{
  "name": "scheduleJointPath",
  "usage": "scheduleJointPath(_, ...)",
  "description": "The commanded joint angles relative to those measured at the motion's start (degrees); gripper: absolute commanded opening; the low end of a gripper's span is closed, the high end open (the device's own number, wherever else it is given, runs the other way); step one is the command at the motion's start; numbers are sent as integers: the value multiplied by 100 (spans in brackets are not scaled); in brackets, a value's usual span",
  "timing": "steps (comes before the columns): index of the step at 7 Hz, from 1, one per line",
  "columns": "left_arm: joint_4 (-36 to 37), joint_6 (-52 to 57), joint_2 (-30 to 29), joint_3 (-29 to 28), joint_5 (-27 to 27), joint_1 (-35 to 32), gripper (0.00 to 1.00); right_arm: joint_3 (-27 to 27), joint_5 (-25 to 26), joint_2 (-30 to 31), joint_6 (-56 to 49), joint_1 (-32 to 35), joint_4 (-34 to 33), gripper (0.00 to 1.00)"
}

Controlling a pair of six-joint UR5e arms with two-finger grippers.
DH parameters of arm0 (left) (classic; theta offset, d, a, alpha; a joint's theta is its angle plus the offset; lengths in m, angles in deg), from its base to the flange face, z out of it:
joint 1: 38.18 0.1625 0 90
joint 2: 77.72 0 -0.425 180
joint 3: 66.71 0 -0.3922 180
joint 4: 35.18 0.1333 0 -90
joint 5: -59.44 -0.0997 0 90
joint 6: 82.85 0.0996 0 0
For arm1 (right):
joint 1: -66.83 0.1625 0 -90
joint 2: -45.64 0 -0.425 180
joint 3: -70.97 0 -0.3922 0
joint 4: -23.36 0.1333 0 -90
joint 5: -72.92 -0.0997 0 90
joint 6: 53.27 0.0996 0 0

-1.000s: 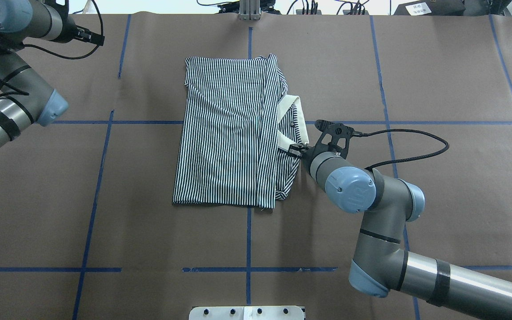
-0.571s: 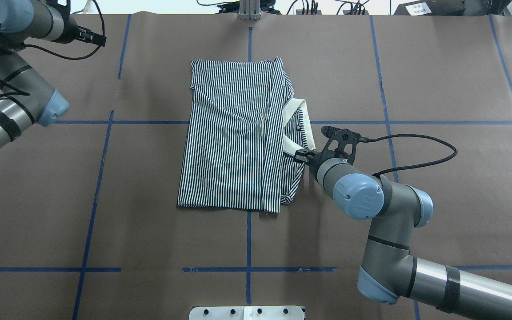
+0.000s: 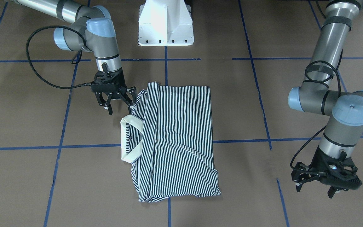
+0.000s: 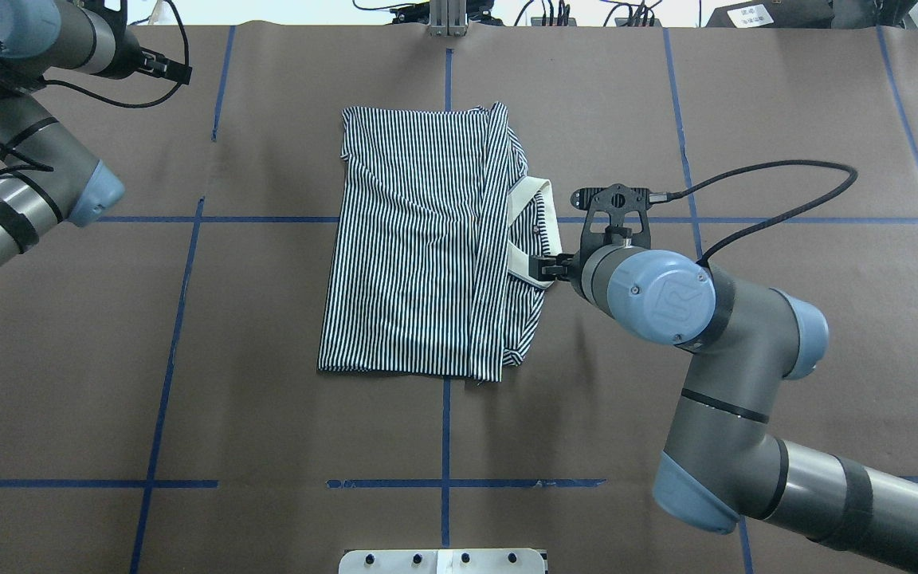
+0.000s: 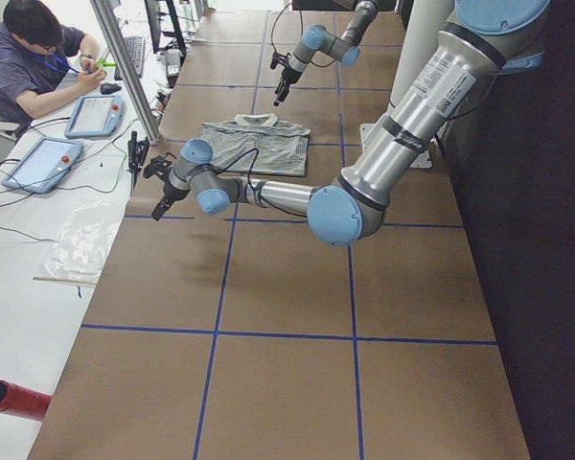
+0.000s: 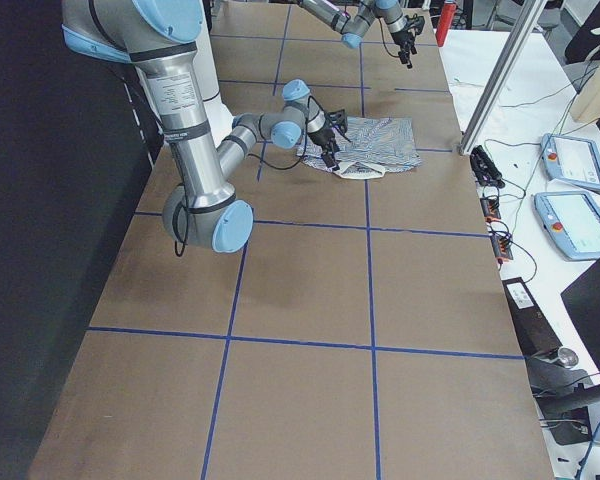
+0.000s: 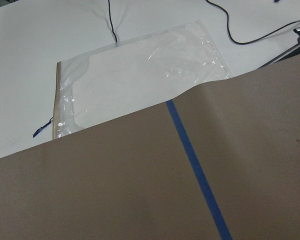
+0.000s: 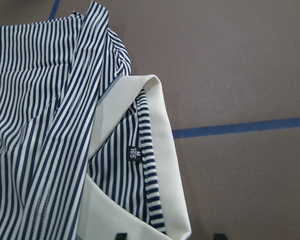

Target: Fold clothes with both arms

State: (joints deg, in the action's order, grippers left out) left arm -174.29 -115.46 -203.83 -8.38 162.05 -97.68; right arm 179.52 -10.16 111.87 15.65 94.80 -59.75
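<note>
From my station I see brown paper [image 4: 268,383] covering the whole table, marked into large squares by blue tape lines [image 4: 445,446]. Past the paper's edge runs a white side bench [image 5: 10,297], where a clear plastic bag [image 7: 140,75] lies flat and a black cable [image 7: 111,22] trails away from it. A person [image 5: 34,57] sits at that bench, close to two grey pendants [image 5: 40,163] with screens. A silver metal post [image 5: 125,67] stands just beside them, and a red cylinder [image 5: 14,398] lies at the bench's near end.
</note>
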Motion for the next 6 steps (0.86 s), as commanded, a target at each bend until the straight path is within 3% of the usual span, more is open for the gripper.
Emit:
scheduleJointPath(1, 7, 0, 7, 21, 275, 0, 100, 361, -182, -537, -326, 33, -1432, 100)
scheduleJointPath(2, 33, 9, 16, 64, 434, 0, 100, 142, -139, -906, -509, -115, -1662, 100)
scheduleJointPath(4, 33, 0, 16, 73, 462, 0, 100, 0, 317, -1085, -1545, -580, -1656, 100)
scheduleJointPath(6, 33, 0, 16, 117, 549, 0, 100, -525, 834, -1410, -1627, -1115, -1638, 96)
